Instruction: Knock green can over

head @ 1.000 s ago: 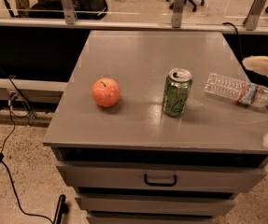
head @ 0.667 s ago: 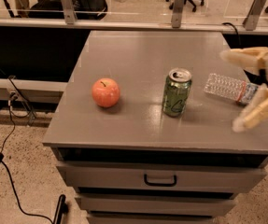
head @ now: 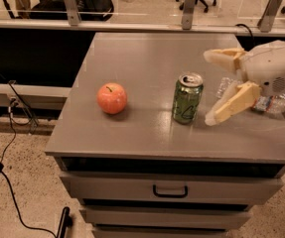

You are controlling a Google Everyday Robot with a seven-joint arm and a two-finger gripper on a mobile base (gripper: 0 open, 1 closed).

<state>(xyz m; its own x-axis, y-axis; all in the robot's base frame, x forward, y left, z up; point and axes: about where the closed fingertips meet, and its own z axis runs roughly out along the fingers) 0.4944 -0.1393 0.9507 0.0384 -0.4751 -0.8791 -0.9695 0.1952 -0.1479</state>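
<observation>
The green can (head: 187, 98) stands upright near the middle of the grey cabinet top (head: 147, 58), silver top and pull tab up, pale curvy marks on its side. My gripper (head: 211, 87) comes in from the right with its two cream fingers spread open, one finger (head: 224, 57) behind and above, the other (head: 231, 104) lower and nearer. It is just right of the can, apart from it, and empty.
An orange-red apple (head: 111, 98) sits left of the can. A clear plastic bottle (head: 271, 102) lies on its side at the right, partly hidden behind my gripper. The cabinet has drawers (head: 169, 190) below. A rail with posts (head: 189, 6) runs behind.
My gripper has moved left across the cabinet top from the right edge, over the bottle, to just beside the can. The can and apple have not moved.
</observation>
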